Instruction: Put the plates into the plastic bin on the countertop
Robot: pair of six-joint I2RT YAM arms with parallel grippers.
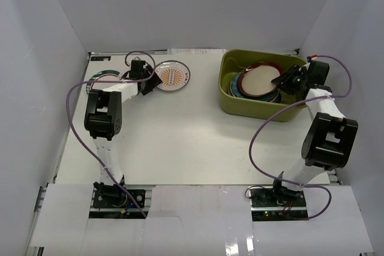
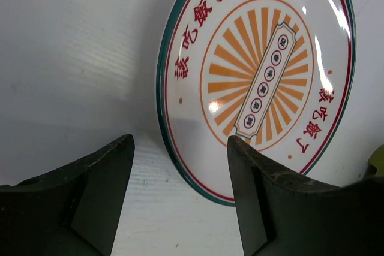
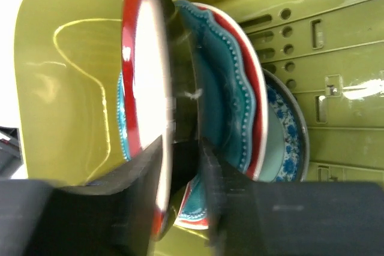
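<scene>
The olive-green plastic bin (image 1: 234, 101) stands at the back right of the white countertop (image 1: 192, 136) and holds a stack of plates. The dark-red rimmed plate (image 1: 261, 81) is on top, tilted off the stack. My right gripper (image 1: 289, 82) is inside the bin, its jaws closed over that plate's rim (image 3: 144, 58). The right wrist view shows my right gripper (image 3: 180, 160), a teal scalloped plate (image 3: 222, 82) and a blue-and-white plate (image 3: 288, 130) below. The white sunburst plate (image 1: 171, 76) lies flat at the back. My left gripper (image 1: 147, 81) is open at its left rim (image 2: 264, 82), one fingertip (image 2: 240, 160) over the rim.
A white teal-rimmed plate (image 1: 107, 75) lies at the back left, mostly hidden under the left arm. White walls enclose the countertop on three sides. Purple cables loop beside both arms.
</scene>
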